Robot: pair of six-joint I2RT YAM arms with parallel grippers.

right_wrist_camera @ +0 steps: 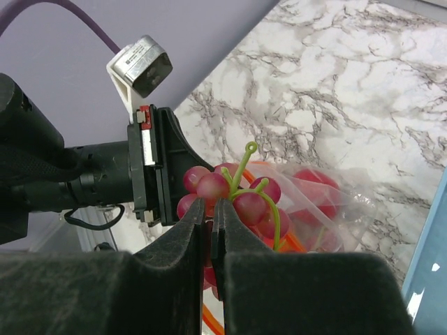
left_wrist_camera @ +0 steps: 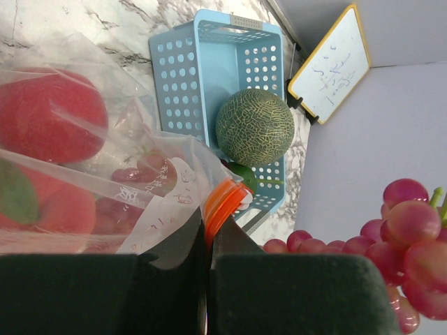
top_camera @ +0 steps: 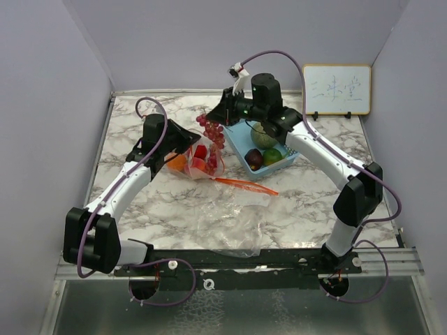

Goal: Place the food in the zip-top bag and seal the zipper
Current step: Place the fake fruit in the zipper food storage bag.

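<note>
Over the middle of the marble table (top_camera: 307, 202), I see the right gripper (right_wrist_camera: 213, 218) clenched on a grape bunch (right_wrist_camera: 234, 199). Its two fingers pinch in among the pink-red grapes at the green stem, and the bunch hangs in the air. From the top camera the bunch (top_camera: 214, 134) dangles just at the far side of the zip-top bag (top_camera: 202, 167); I cannot tell whether it touches the plastic.

The left gripper (left_wrist_camera: 209, 244) is clenched too, grasping the bag's rim, with clear film and the orange zipper strip (left_wrist_camera: 225, 201) caught between its pads. Further along, the strip (top_camera: 246, 185) trails across the table towards the right arm. Through the film I make out a red apple (left_wrist_camera: 52, 115) and other red pieces already inside, and an orange (top_camera: 177, 162) sits at the bag's left end.

Behind the bag stands the blue basket (left_wrist_camera: 209, 77), just beside it on the right. It holds the netted grey-green melon (left_wrist_camera: 255, 127), a dark purple fruit (top_camera: 254, 159) and a green fruit (top_camera: 272, 155) at its near end. A whiteboard (top_camera: 336, 89) leans against the back wall, well apart from the work.
</note>
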